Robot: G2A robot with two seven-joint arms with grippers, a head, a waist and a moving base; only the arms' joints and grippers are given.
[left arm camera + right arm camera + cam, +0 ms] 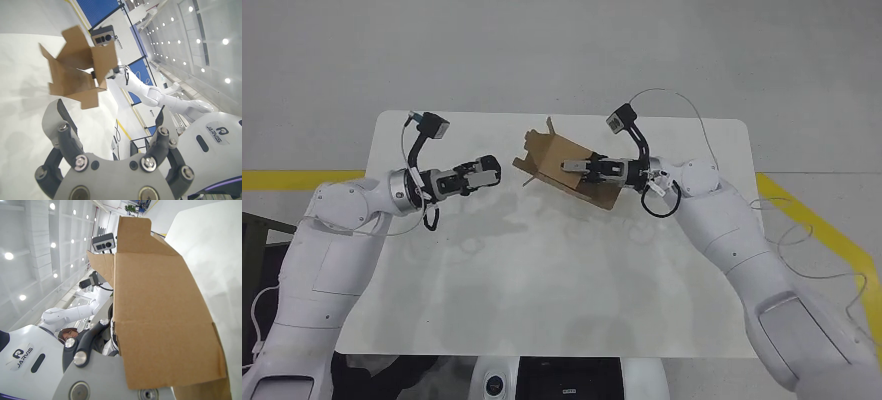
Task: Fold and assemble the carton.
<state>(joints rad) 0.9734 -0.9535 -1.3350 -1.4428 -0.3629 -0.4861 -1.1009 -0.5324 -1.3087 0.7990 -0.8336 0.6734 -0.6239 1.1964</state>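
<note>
carton: hanging tilted above the far middle of the table, flaps splaying open
right gripper: pinching one carton wall (one finger inside, one outside)
left gripper: gaping wide just beside the carton, touching nothing
risk: one-wall pinch is looking weak; left could twist the carton loose or buckle it if it pushes a flap

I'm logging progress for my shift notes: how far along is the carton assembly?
Done: the carton is opened into a box shape. In hand: the right gripper clamps one wall; the left gripper is open, apart from it. To do: the end flaps stick out unfolded, none closed.
</note>
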